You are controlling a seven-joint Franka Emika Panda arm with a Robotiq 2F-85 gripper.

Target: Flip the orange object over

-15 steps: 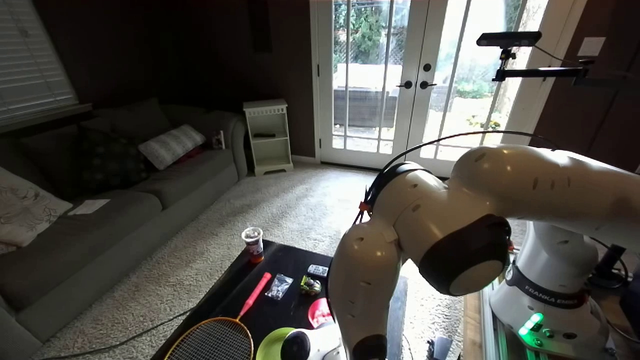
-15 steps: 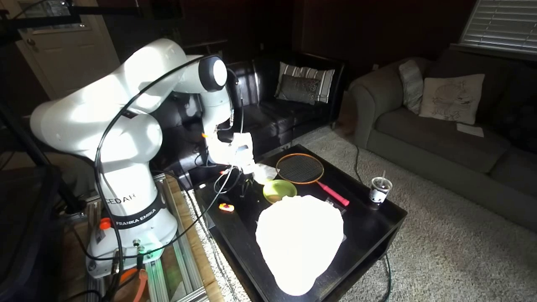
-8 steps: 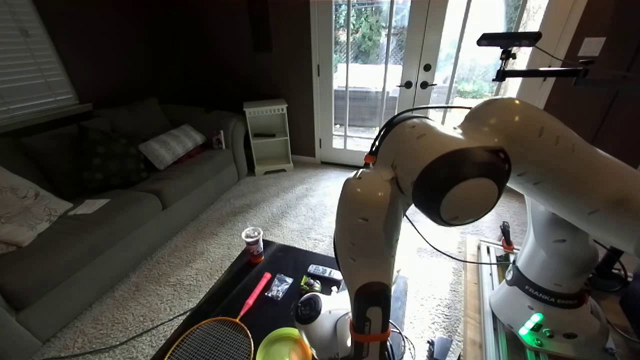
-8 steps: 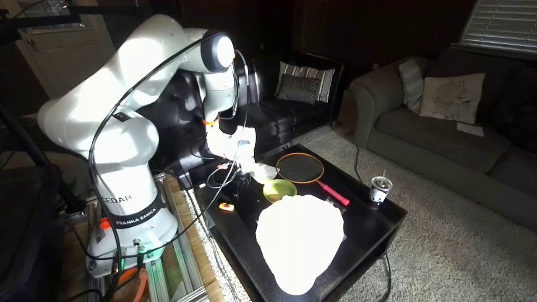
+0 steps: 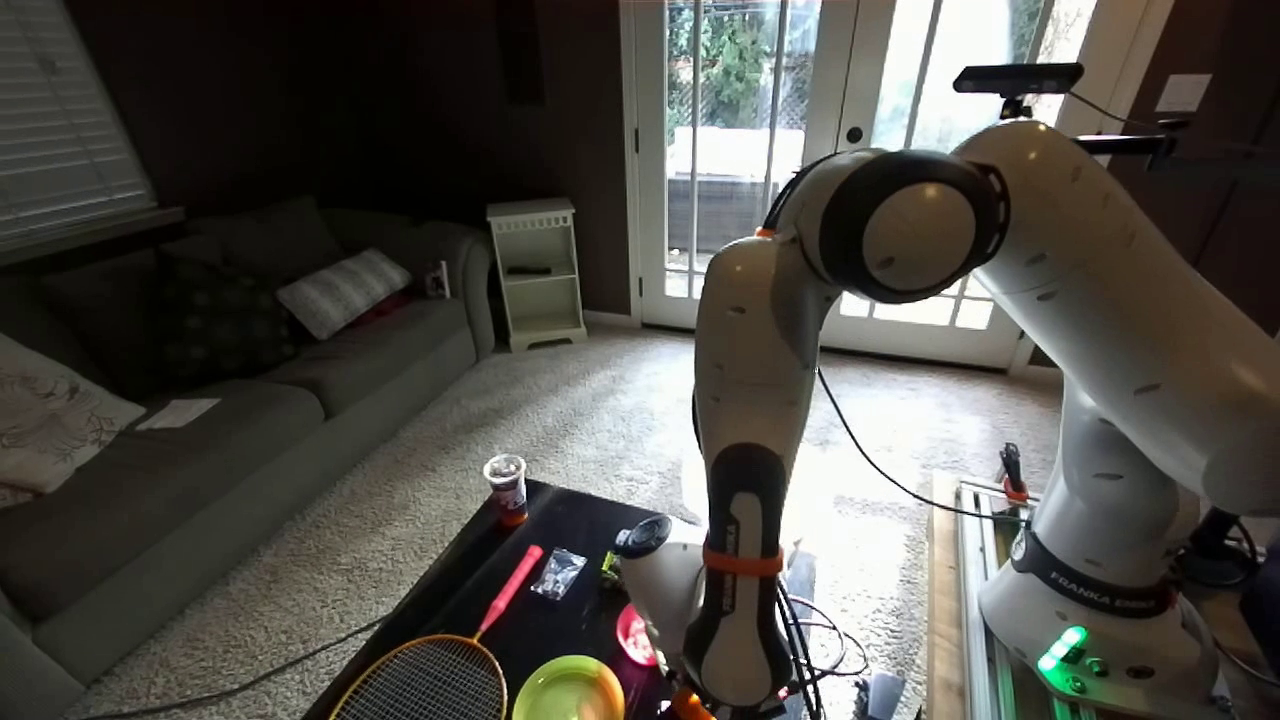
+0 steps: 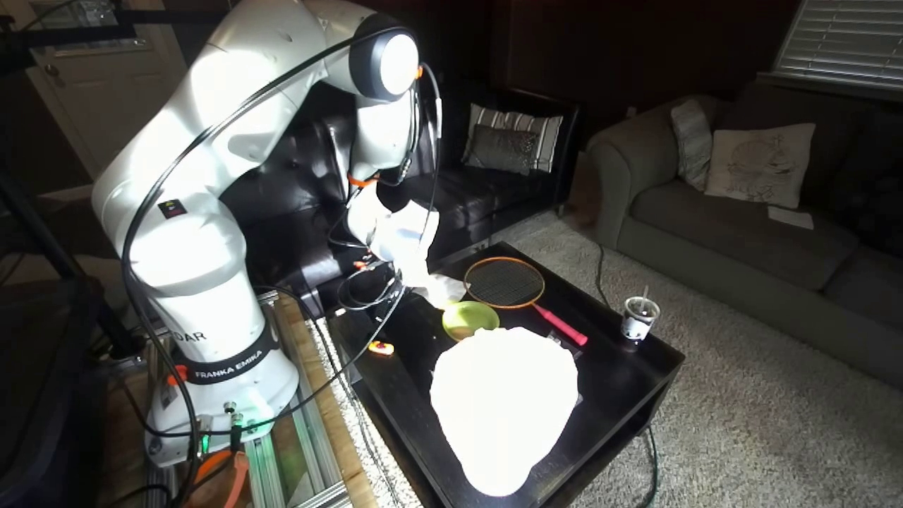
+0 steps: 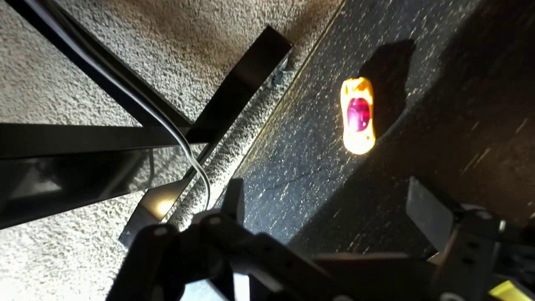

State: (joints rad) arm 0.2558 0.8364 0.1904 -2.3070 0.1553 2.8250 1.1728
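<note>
The orange object looks like a small toy car with a purple-red top, lying on the black table in the wrist view (image 7: 358,138) and in an exterior view (image 6: 382,348). In the other exterior picture it cannot be made out, as the arm covers that area. My gripper (image 7: 330,200) is open with nothing between its fingers. In the wrist view the toy lies beyond the fingertips, apart from them and nearer the right finger's side than the left. In the exterior views the fingers are dark or hidden.
The black table (image 6: 600,409) also bears a green bowl (image 6: 470,321), a badminton racket (image 6: 504,284), an overexposed white shape (image 6: 504,409), a drink cup (image 6: 638,321), a red dish (image 5: 637,635) and a small plastic bag (image 5: 559,574). In the wrist view the table edge borders carpet (image 7: 175,46).
The arm's elbow has risen and the hand has tilted away from straight down. The wrist has shifted, uncovering the green bowl and covering the remote. The toy has not moved.
</note>
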